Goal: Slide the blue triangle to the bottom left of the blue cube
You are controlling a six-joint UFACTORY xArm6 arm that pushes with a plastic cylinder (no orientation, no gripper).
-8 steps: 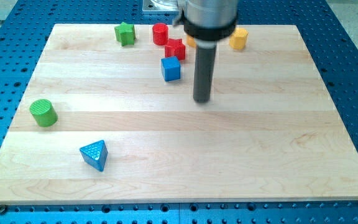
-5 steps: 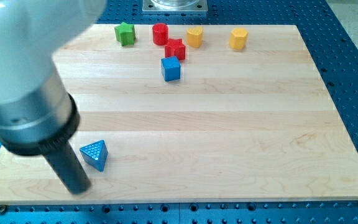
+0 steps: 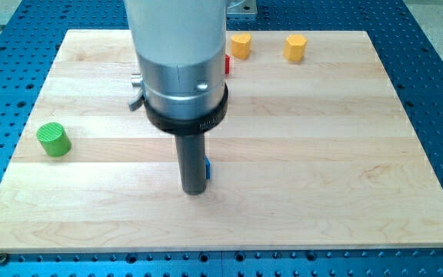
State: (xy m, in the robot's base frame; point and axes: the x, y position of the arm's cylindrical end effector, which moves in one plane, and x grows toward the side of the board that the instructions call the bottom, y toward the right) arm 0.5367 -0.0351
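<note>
My tip point(image 3: 194, 191) rests on the board a little below its middle. Only a thin blue sliver, the blue triangle point(image 3: 207, 167), shows against the rod's right side; the rest of it is hidden behind the rod. The blue cube does not show: the arm's wide body covers the top middle of the board where it stood. How far the triangle lies from the cube cannot be told.
A green cylinder point(image 3: 53, 140) stands near the view's left edge. Two yellow blocks point(image 3: 241, 45) point(image 3: 295, 47) sit at the top right. A sliver of a red block point(image 3: 227, 63) peeks out beside the arm. The wooden board point(image 3: 344, 169) lies on a blue perforated table.
My tip has swept from the bottom left to the board's middle. The blue triangle has left the bottom left and now sits against the rod. The arm now hides the blue cube and top-middle blocks.
</note>
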